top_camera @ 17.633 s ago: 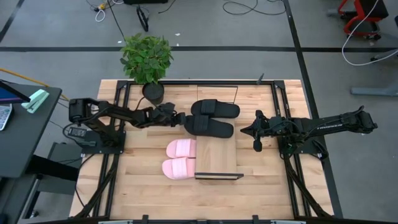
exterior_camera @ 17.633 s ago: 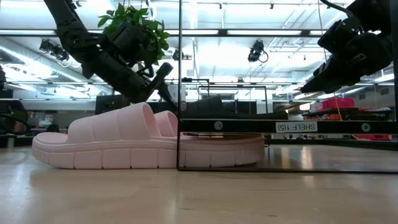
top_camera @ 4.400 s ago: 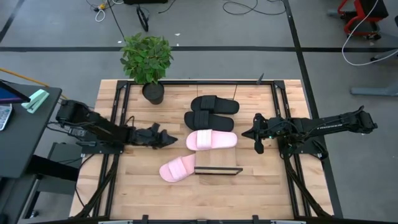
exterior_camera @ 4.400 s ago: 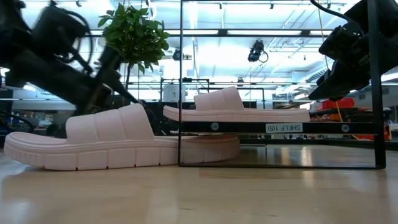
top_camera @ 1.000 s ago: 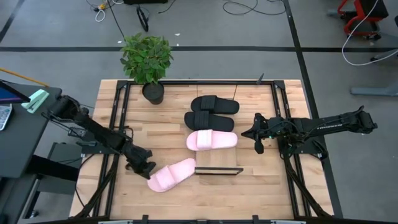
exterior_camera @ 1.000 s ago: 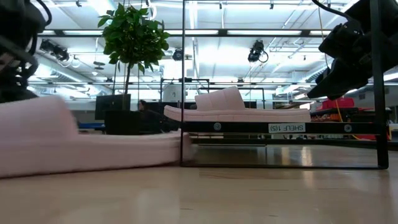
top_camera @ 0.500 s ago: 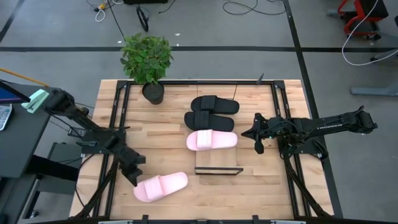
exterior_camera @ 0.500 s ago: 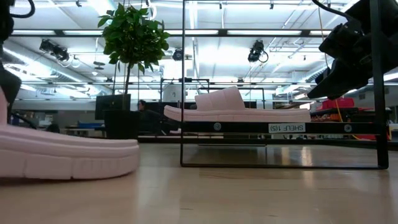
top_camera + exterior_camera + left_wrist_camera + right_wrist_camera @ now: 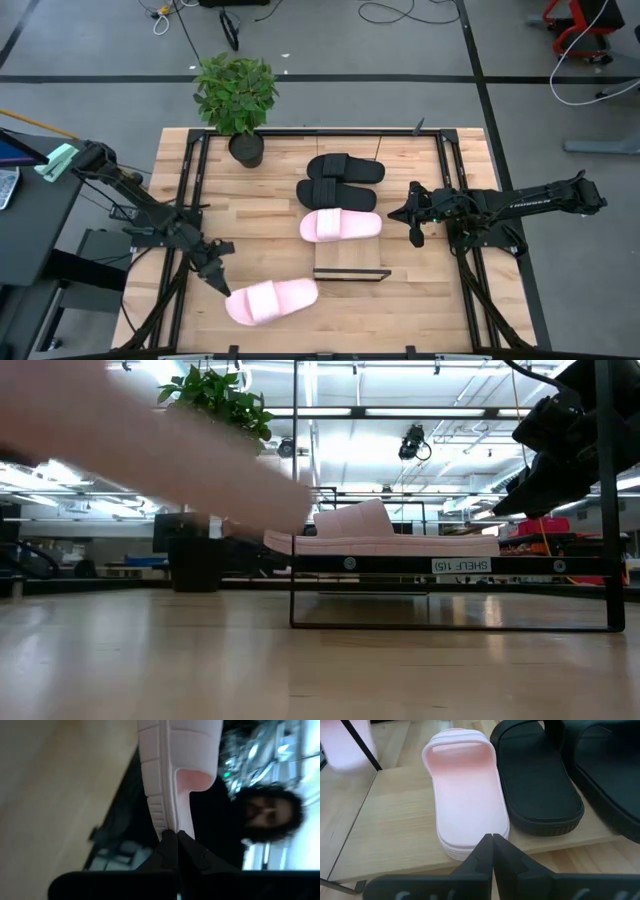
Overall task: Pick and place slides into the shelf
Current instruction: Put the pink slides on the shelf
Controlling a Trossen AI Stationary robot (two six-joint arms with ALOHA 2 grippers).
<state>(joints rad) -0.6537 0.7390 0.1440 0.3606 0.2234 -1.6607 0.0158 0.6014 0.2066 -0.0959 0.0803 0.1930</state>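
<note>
Left tool (image 9: 221, 284) pinches a pink slide (image 9: 271, 299) aloft at the worktop's (image 9: 250, 220) seven o'clock.
Its fingers are closed thin on the slide's end. On the shelf (image 9: 350, 258) at centre lie two black slides (image 9: 338, 181) and a second pink slide (image 9: 341, 225). Right tool (image 9: 412, 214), fingers together and empty, waits at three o'clock beside the shelf.

Two black slides (image 9: 343, 182) and one light pink slide (image 9: 341, 225) sit on the pale wood shelf (image 9: 350, 259), which has a thin black frame. A second light pink slide (image 9: 271, 301) is pinched in my dark left gripper (image 9: 222, 287). My right gripper (image 9: 398, 213) is black too. The tabletop (image 9: 420, 300) is light striped wood. A green leafy plant (image 9: 235, 93) stands in a black pot.
</note>
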